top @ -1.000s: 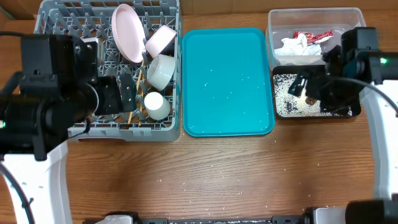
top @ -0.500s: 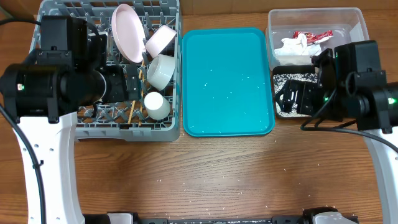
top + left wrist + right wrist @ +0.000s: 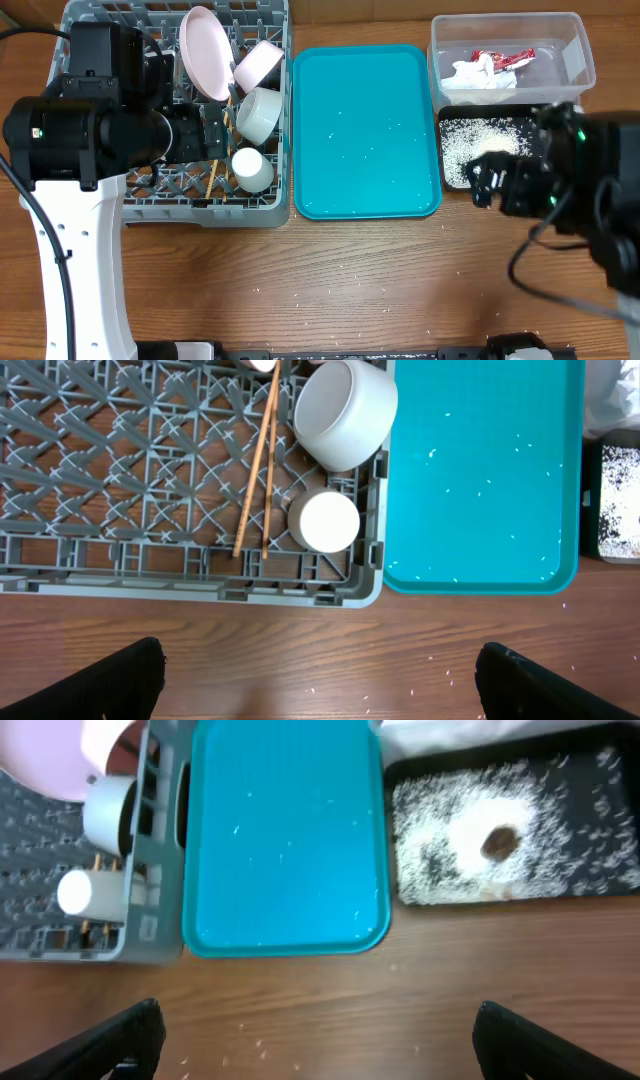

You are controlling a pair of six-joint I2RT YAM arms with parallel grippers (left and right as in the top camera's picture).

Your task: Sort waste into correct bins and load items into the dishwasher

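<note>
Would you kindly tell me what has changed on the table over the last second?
The right gripper pulled back from over the black tray toward the near edge of the table, open and empty, uncovering the rice and brown lump. The left gripper shifted farther over the dish rack, also empty. The plate, chopsticks, teal tray and clear tub stayed put.

The left arm's black two-finger gripper (image 3: 205,138) is pointing right, its fingers (image 3: 120,685) standing wide apart, while its white link (image 3: 75,250) is leading back toward its base. The right arm's black two-finger gripper (image 3: 488,185) is pointing left (blurred overhead), fingers (image 3: 530,1045) likewise gaping wide
</note>
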